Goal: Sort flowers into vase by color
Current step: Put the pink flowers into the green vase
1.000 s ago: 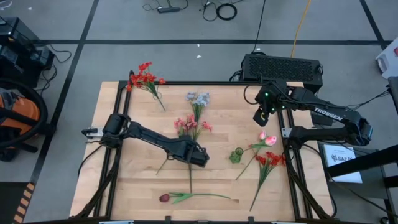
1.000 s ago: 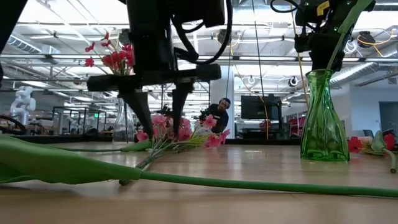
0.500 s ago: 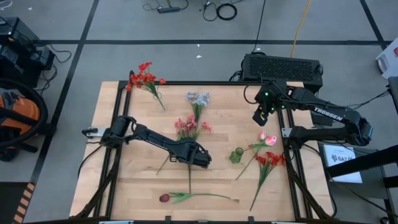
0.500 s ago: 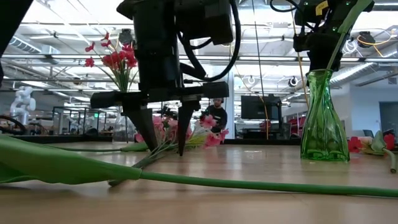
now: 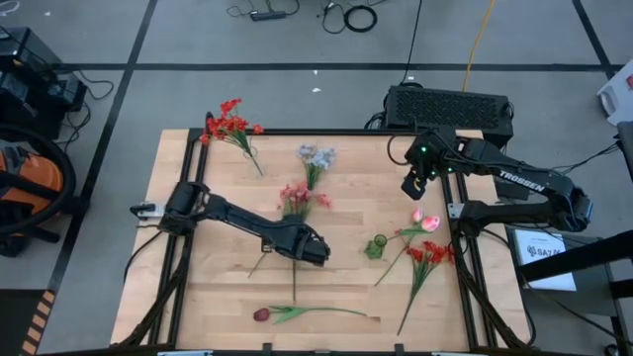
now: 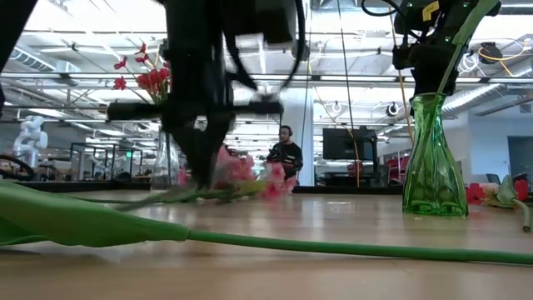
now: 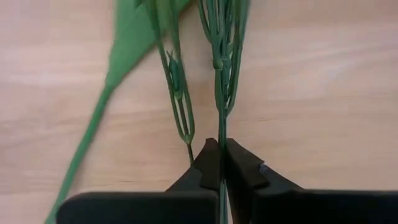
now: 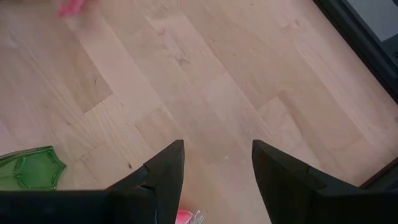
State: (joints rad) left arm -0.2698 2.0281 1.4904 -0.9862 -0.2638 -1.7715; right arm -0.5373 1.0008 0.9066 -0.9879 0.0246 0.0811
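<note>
Nearest the front edge of the wooden worktop (image 5: 208, 297) lies a dark red tulip (image 5: 262, 314) on its long green stem. Just behind it, mid-worktop, the left gripper (image 5: 315, 251) has its jaws closed on the thin stem of the pink blossoms (image 5: 297, 196), whose heads point toward the far edge. To the right stands a green glass vase (image 5: 376, 247), with a pink bloom (image 5: 427, 222) and a red cluster (image 5: 431, 254) lying beside it. Farther back lie the grey-blue bunch (image 5: 316, 155) and, at the far left corner, another red cluster (image 5: 229, 123). The right gripper (image 5: 413, 186) hangs near the right edge, behind the vase, jaws apart and empty.
</note>
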